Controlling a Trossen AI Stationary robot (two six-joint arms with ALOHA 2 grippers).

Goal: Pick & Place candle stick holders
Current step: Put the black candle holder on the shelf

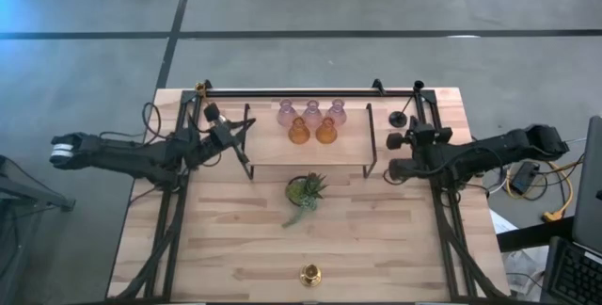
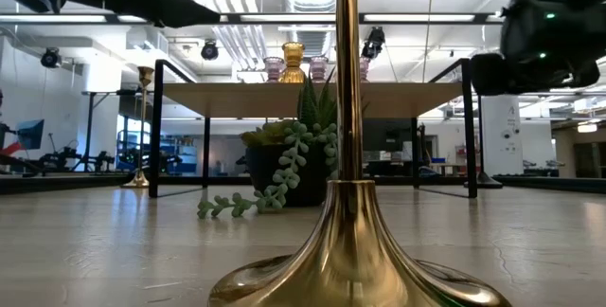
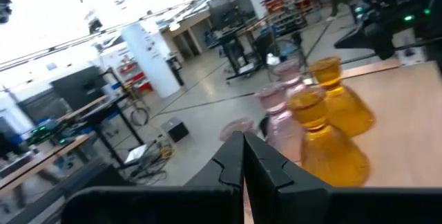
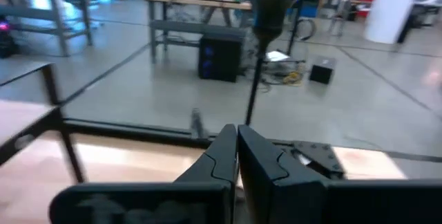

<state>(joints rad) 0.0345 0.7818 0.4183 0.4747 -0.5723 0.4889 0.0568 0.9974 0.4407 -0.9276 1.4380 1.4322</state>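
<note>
Taking the raised shelf [image 1: 263,154] as the landmark and going from the near table edge outward: a brass candle stick holder [image 1: 309,274] is standing alone well in front of the shelf, close against the low camera. The small green potted plant [image 1: 305,190] is sitting just in front of the shelf's front edge. On the shelf top, two amber holders [image 1: 312,132] are standing in front of three pink holders [image 1: 311,111], all bunched together. Off the shelf's right end, a black holder [image 1: 399,118] is standing on the table near the back rail; a second brass holder [image 2: 142,127] is showing past the opposite end in the low view.

The left gripper [image 1: 243,128] is hovering at the shelf's left end with its fingers pressed together, holding nothing. The right gripper [image 1: 395,141] is hanging just off the right end, likewise closed and empty.

Judging from this, a pick is still being set up; the next move calls for opening one gripper and lowering it around a slim stem, probably the black holder's.

No readable brand or writing is showing.
</note>
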